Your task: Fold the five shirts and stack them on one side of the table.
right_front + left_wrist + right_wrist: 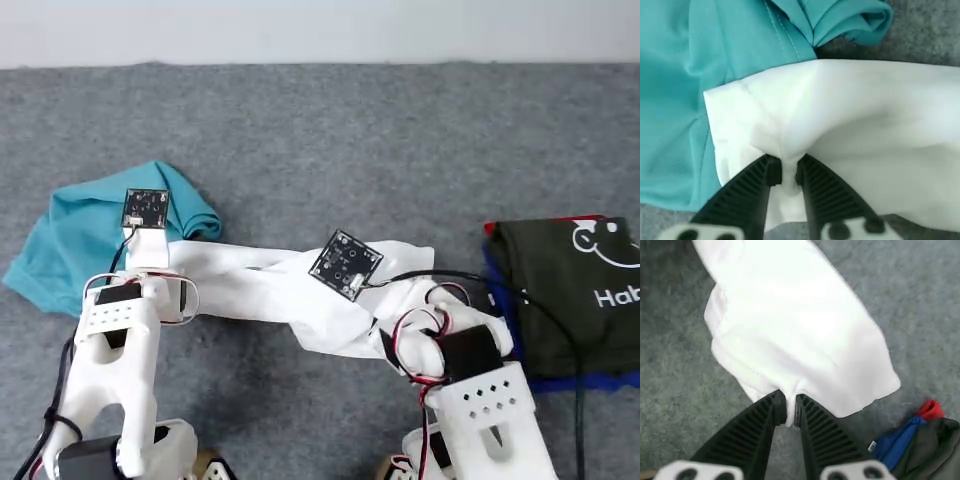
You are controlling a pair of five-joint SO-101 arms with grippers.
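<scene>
From above, a white shirt (270, 285) lies stretched in a twisted band across the middle of the grey table (350, 130), spanning from the left arm (115, 330) to the right arm (480, 390). Its left end overlaps a crumpled teal shirt (70, 240) at the table's left side. At the right edge sits a folded dark shirt (570, 290) bearing white print (605, 265), a line drawing with lettering below it that runs off the frame. Blue cloth (600, 381) shows under the dark shirt and red cloth (540, 223) along its far edge. In the left wrist view, the left gripper (788, 172) has its jaws almost closed, pinching a fold at the hem of the white shirt (865, 125); this end lies on top of the teal shirt (675, 100), whose stitched seams show beside it. In the right wrist view, the right gripper (790, 407) likewise has its jaws nearly together, clamping the edge of the white shirt (790, 325), which hangs bunched above the table. Nearby lie the blue cloth (895, 442), red cloth (931, 409) and dark shirt (935, 450), with a small white tag (872, 445) at the blue edge, its writing too small to read.
</scene>
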